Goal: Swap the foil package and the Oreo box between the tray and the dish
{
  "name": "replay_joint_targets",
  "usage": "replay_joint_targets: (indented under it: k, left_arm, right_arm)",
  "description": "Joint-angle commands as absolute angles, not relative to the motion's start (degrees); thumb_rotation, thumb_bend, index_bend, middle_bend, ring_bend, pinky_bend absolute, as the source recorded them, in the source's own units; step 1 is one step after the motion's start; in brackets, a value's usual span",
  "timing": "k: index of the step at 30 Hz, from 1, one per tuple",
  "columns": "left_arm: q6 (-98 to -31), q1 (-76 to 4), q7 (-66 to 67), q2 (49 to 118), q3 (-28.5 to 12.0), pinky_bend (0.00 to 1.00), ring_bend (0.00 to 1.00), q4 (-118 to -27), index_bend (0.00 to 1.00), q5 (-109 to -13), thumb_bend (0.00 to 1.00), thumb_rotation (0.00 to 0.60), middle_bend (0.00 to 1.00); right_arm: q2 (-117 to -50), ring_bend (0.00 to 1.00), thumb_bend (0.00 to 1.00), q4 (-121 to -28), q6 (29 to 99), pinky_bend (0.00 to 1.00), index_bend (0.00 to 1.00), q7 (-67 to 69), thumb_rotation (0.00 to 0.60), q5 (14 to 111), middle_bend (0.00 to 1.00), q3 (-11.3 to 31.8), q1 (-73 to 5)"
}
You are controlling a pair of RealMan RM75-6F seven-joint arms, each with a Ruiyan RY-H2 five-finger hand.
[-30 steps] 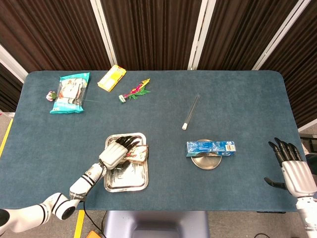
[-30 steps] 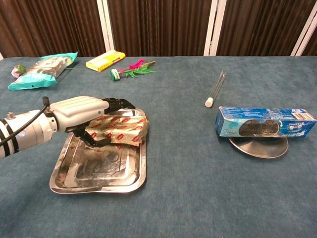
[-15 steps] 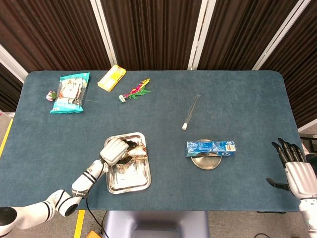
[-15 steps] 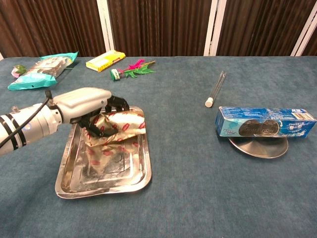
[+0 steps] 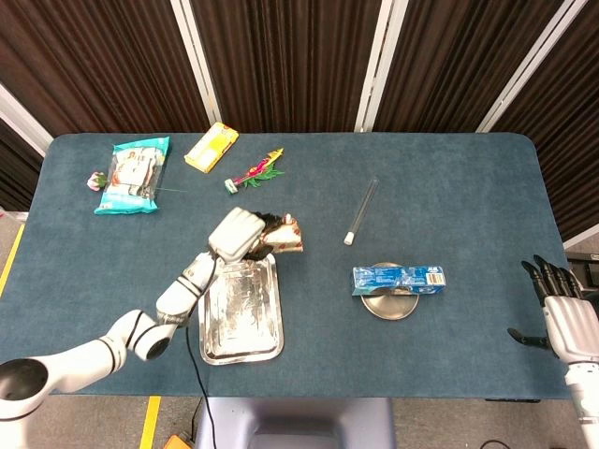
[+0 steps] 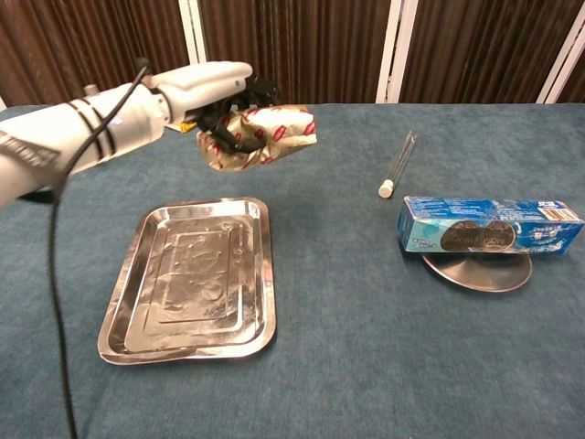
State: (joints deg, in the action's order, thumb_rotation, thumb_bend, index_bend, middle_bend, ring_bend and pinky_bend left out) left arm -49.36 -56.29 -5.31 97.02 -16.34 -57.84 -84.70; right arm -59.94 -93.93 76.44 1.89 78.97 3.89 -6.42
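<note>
My left hand (image 5: 237, 233) (image 6: 215, 85) grips the foil package (image 5: 281, 235) (image 6: 260, 135), tan-gold with red marks, and holds it in the air above the far end of the steel tray (image 5: 241, 310) (image 6: 192, 279). Nothing lies in the tray. The blue Oreo box (image 5: 399, 278) (image 6: 489, 225) lies across the small round metal dish (image 5: 389, 303) (image 6: 477, 270) on the right side. My right hand (image 5: 562, 316) hangs open at the table's right edge, far from the box, and is out of the chest view.
A clear tube with a white cap (image 5: 360, 211) (image 6: 398, 163) lies behind the dish. At the back left are a teal snack bag (image 5: 134, 175) (image 6: 77, 118), a yellow box (image 5: 211, 147) and a pink-green toy (image 5: 253, 171).
My left hand has lifted the foil package out of the tray and carried it up and toward the far side. The tray shifted slightly. My right hand drew back a little.
</note>
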Motion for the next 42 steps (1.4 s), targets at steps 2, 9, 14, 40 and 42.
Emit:
replay_joint_targets:
  k: [2,9,14,40,42]
  left_arm:
    - [-39.7,-67.8,-13.2,106.4,-19.4,0.61,0.51,-38.1,0.47,-82.0,0.41,0.6,0.55]
    - [-35.4,-73.7,-22.1,115.5,-15.5,0.36,0.35,-21.3,0.33,-84.2,0.4,0.6,0.43]
    - [-35.8,-74.6,-25.8,118.2,-13.6,0.07,0.1,-17.6,0.06,-84.9,0.39,0.6,0.15]
    - [-79.7,-33.0,23.2,75.8,7.6,0.0,0.0,-97.6,0.0,-87.0,0.37,0.6,0.0]
    - [-81.9,-30.4,21.2,75.1,8.9,0.0,0.0,-97.2,0.0,-87.9,0.37,0.6,0.0]
  right_arm:
    - [-60.7,0.0,0.12,-92.6,73.0,0.0,0.0,0.6,0.6,75.2,0.0,5.3,-8.2]
    - [-61.2,0.0,0.12,-91.0,70.8,0.0,0.0,0.4,0.6,70.3,0.0,7.3,-9.2]
    - [-60.8,0.0,0.12,-90.7,70.2,0.0,0.0,1.4,0.6,70.0,0.0,7.4,-9.3]
    - [-66.9,0.0,0.17,-90.7,64.5,0.04,0.09,1.7,0.6,85.2,0.05,7.9,-20.3]
    - [-67.2,0.0,0.18,-91.9,61.4,0.04,0.1,-1.4,0.6,84.1,0.07,8.6,-22.7]
